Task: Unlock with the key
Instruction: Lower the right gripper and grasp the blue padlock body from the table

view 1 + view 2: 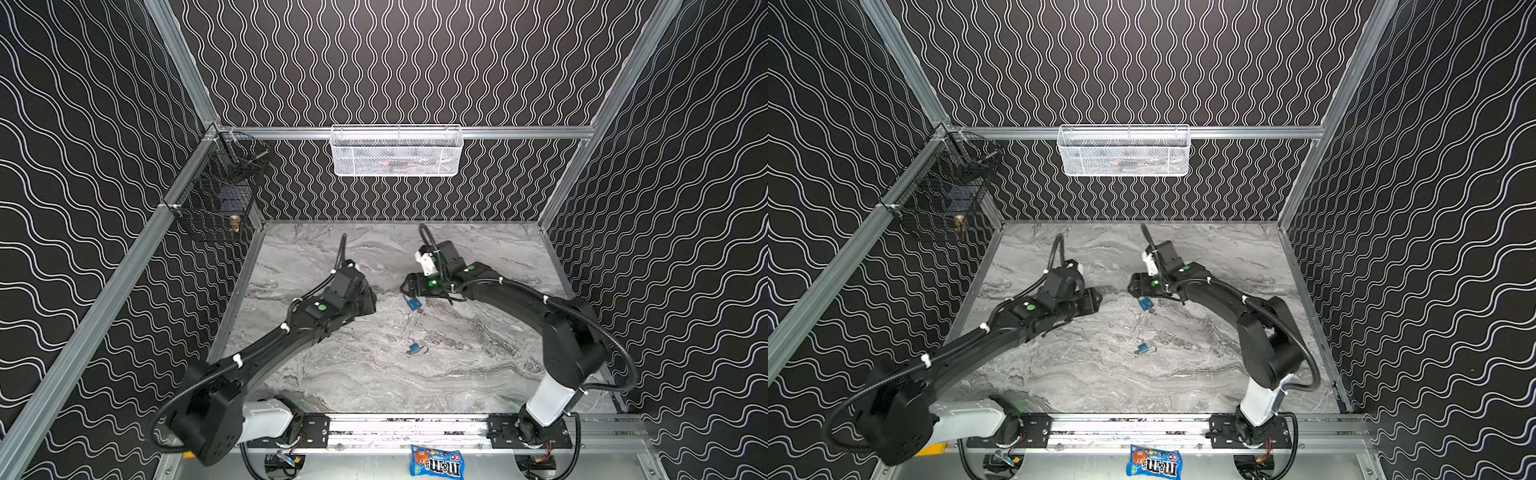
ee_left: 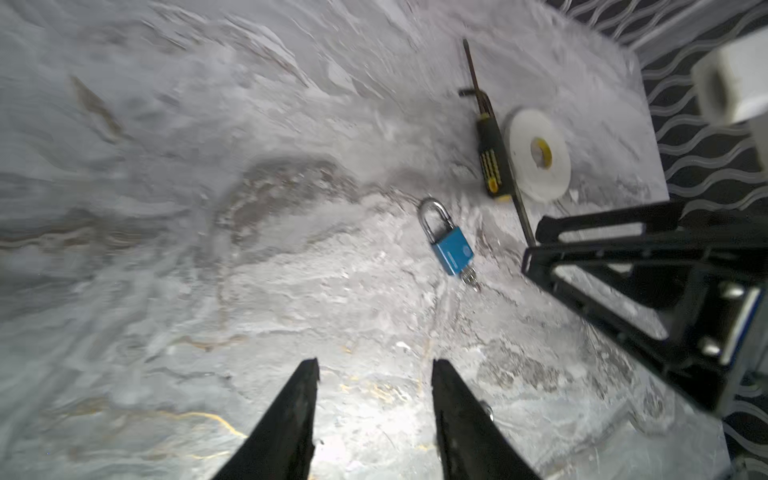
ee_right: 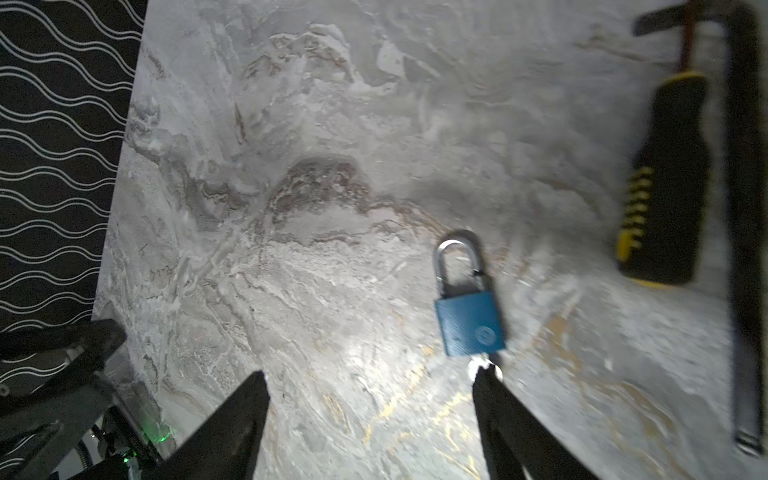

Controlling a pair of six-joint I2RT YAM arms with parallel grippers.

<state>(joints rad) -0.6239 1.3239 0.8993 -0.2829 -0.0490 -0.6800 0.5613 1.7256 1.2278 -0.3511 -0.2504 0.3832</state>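
A blue padlock with a silver shackle lies flat on the marble table, and the key sticks out of its base. In the right wrist view one fingertip of my open right gripper partly covers the key; nothing is between the fingers. My left gripper is open and empty, a short way from the padlock and its key. In both top views the grippers face each other, with the padlock just in front of the right one.
A second blue padlock lies nearer the front. A black and yellow screwdriver, a white tape roll and a dark metal bar lie beside the padlock. A white basket and a black wire basket hang on the walls.
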